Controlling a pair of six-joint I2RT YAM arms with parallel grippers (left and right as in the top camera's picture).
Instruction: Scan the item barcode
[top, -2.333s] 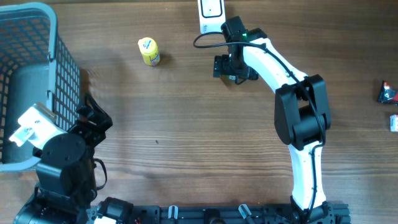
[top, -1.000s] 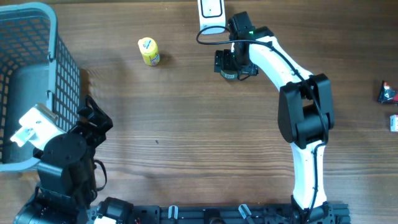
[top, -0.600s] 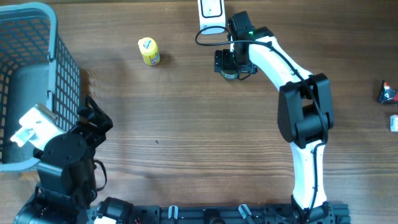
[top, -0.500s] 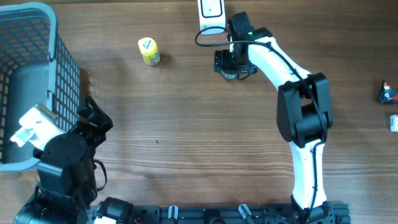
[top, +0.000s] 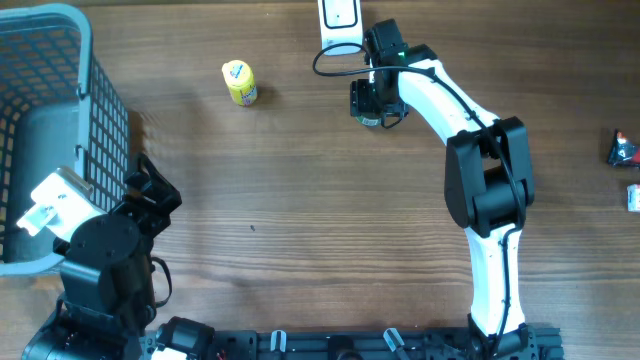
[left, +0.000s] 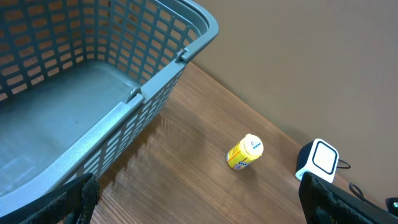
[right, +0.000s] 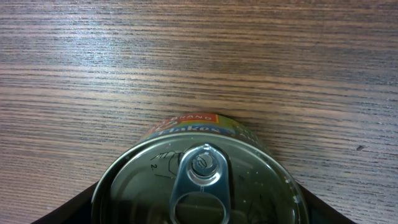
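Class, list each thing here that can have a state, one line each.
can, upright, lid sealed, tab flat
right gripper, fingers flank the can; grip unclear
left gripper, open, empty
basket, upright, empty where visible
yellow bottle, upright, capped
scanner, standing; on or off unclear

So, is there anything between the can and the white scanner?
Nothing visible does. The can sits between the right hand's fingers, just below the scanner in the overhead view; only a black cable loops beside the arm.
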